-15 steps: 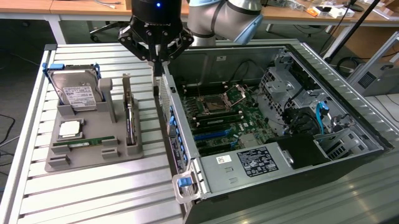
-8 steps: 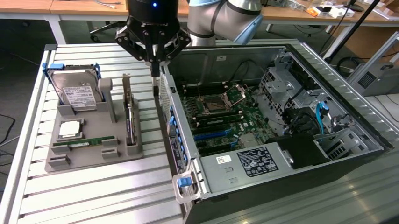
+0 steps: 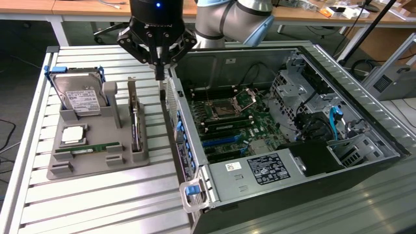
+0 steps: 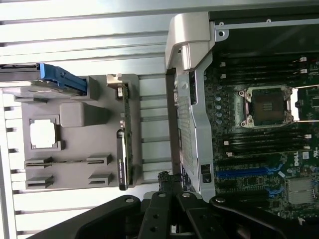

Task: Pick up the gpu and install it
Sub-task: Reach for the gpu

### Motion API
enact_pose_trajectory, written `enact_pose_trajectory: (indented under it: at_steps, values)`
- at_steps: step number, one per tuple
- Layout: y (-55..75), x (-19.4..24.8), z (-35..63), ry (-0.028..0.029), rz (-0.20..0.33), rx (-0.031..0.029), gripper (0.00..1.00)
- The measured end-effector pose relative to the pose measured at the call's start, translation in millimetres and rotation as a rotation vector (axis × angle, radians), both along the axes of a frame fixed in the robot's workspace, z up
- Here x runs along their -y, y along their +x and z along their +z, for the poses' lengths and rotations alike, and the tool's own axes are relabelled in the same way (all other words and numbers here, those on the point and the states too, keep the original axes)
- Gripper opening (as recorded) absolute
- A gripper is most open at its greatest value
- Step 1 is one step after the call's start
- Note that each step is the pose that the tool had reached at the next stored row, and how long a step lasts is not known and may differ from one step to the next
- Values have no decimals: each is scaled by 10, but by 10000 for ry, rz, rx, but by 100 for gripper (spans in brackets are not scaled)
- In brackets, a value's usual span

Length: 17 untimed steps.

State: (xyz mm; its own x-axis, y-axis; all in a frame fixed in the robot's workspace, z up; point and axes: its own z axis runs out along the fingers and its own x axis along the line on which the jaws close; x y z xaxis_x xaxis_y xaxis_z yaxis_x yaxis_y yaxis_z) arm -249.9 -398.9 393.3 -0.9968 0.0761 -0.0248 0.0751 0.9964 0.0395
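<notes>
Lower right of the exterior view: open black computer case [image 3: 338, 195] on slatted white tabletop [image 3: 97, 204]. Left of centre: thin dark gpu card [image 3: 134, 124] on edge in a grey moulded tray [image 3: 107, 129] (silver hard drive [image 3: 79, 97] at its far corner). Upper centre: black tool [image 3: 158, 73], pinched narrow, empty, above the gap between tray and case.
</notes>
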Motion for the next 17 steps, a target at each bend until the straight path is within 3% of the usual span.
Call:
enact_pose_trajectory:
  at_steps: [17]
  values:
    - [-72,0,0,-1,0,-1,11]
